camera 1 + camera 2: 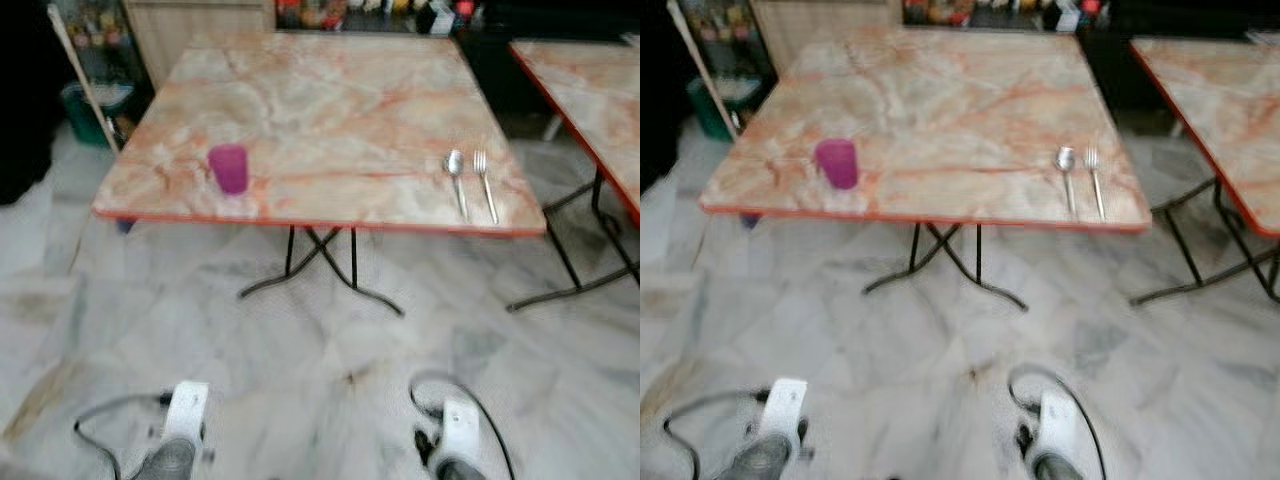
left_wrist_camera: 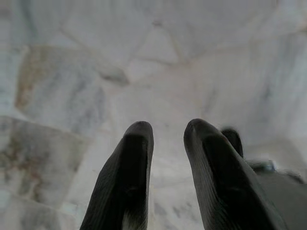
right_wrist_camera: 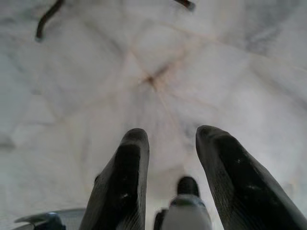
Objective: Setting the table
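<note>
Both tools, left tool (image 2: 168,139) and right tool (image 3: 170,143), are hanging open, empty; cup (image 1: 229,168), spoon (image 1: 456,178), fork (image 1: 485,182) are looking blurred on the table (image 1: 330,110).

Cup (image 1: 229,168) left on table (image 1: 330,100); spoon (image 1: 456,180) (fork (image 1: 485,184) beside) right.

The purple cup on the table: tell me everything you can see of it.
The purple cup is a small, opaque magenta tumbler, plastic by its look, standing upright with its mouth up. It sits near the front left corner of the marble-patterned table, close to the orange edge. Nothing touches it but the tabletop. The picture is too blurred to show whether it holds anything.
</note>
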